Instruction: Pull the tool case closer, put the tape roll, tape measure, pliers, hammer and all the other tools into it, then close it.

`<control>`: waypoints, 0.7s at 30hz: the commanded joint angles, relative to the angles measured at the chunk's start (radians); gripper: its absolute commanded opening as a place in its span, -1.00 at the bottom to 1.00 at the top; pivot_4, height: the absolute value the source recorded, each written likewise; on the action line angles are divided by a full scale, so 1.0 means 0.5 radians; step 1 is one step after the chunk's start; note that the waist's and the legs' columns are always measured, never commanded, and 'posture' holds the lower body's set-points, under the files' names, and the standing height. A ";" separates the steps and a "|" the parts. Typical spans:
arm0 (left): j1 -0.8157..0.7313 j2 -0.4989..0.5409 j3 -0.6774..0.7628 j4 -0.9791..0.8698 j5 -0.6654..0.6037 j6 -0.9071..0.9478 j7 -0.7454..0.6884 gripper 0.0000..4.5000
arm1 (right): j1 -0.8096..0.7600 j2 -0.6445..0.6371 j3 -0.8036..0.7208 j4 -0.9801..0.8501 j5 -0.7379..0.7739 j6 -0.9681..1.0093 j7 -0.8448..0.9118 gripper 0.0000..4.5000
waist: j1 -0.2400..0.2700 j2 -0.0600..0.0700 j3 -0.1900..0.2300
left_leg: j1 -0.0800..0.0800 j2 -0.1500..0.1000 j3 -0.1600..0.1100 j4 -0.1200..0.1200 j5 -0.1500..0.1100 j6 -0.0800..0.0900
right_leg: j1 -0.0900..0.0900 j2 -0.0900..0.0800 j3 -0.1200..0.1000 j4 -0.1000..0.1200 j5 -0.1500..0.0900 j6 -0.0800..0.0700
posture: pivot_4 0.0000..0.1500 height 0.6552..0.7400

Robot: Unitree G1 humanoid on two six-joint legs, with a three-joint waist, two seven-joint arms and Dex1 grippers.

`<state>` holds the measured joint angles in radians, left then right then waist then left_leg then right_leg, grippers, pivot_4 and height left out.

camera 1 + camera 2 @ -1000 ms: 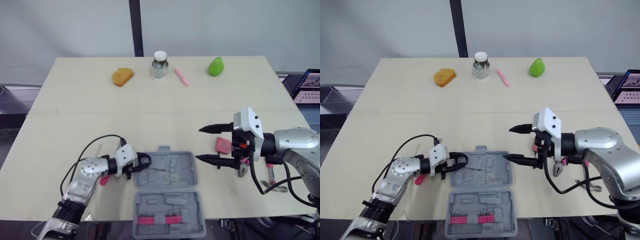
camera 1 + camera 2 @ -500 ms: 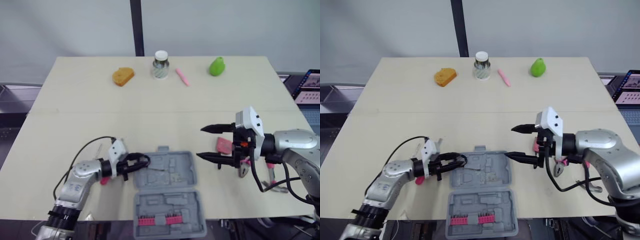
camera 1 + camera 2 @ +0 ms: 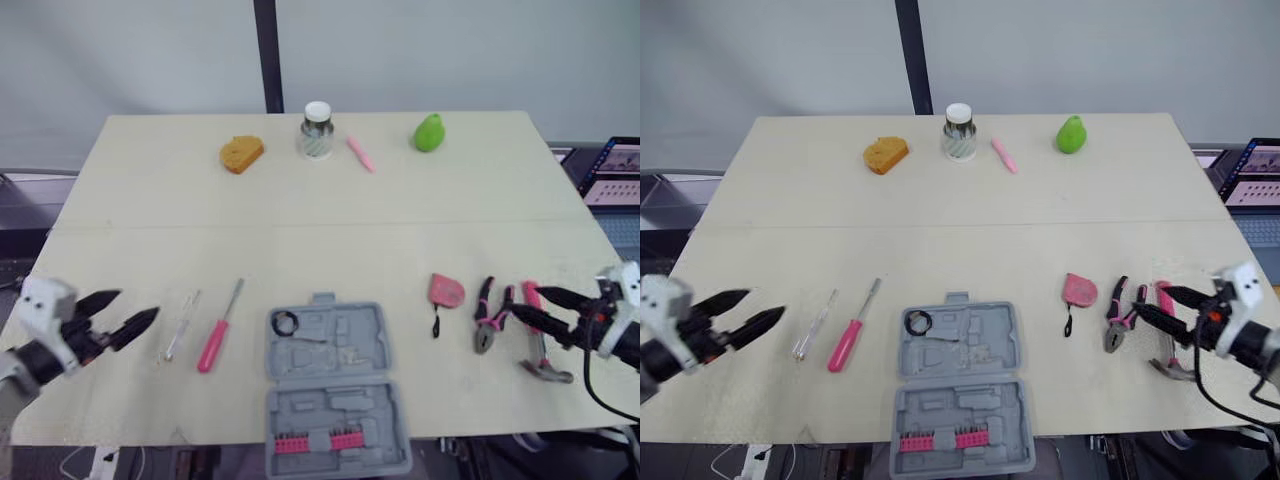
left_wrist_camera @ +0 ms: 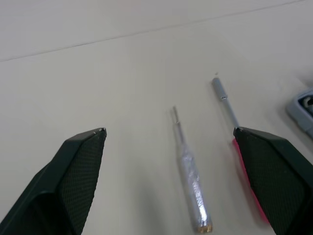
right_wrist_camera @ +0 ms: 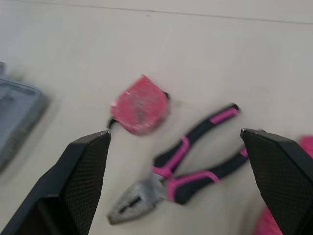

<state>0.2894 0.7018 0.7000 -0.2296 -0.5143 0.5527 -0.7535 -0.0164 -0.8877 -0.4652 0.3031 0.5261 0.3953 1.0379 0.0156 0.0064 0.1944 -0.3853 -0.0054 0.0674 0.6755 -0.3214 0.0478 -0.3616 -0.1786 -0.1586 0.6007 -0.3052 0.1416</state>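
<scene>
Left gripper (image 3: 137, 303) spread empty near table (image 3: 300, 230) edge, right gripper (image 3: 524, 301) agape by pliers (image 3: 489, 315)

A pale beige tabletop (image 3: 300, 190), crossed by a thin seam (image 3: 300, 226) running side to side through its middle, stands before a plain light grey wall (image 3: 450, 50). A dark vertical post (image 3: 265, 50) rises behind its far edge. Beyond its right edge a laptop (image 3: 612, 172) shows a lit screen.
</scene>
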 commanded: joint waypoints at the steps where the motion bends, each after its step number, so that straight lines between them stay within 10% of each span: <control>1: 0.116 -0.028 0.194 0.059 0.012 -0.110 0.013 0.99 | -0.083 -0.076 -0.101 0.347 -0.091 -0.232 0.005 1.00 | -0.001 0.000 0.000 | 0.000 0.000 0.000 0.000 -0.001 -0.001 | 0.000 0.000 0.000 -0.004 0.000 0.000 | 1.00 1.00; 11: 0.202 -0.081 0.350 0.303 0.052 -0.335 0.115 0.99 | -0.324 -0.175 -0.086 1.145 -0.303 -0.673 -0.083 1.00 | 0.001 0.002 0.001 | 0.000 0.001 0.000 -0.004 -0.008 -0.003 | 0.000 -0.002 -0.001 -0.015 0.000 -0.001 | 1.00 1.00; 21: 0.111 -0.036 0.250 0.443 0.079 -0.403 0.123 0.99 | -0.325 -0.168 -0.070 1.119 -0.305 -0.684 -0.039 1.00 | -0.040 0.002 0.000 | 0.001 0.001 0.000 -0.006 -0.008 -0.003 | 0.000 -0.004 -0.001 -0.014 0.000 0.000 | 1.00 1.00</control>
<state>0.3485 0.6638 0.8158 -0.0184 -0.4813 0.3668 -0.6932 -0.1821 -0.9468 -0.4813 0.9015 0.3626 0.0513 1.0110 -0.0043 0.0076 0.1946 -0.3848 -0.0049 0.0675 0.6726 -0.3255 0.0461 -0.3616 -0.1805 -0.1588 0.5936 -0.3052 0.1415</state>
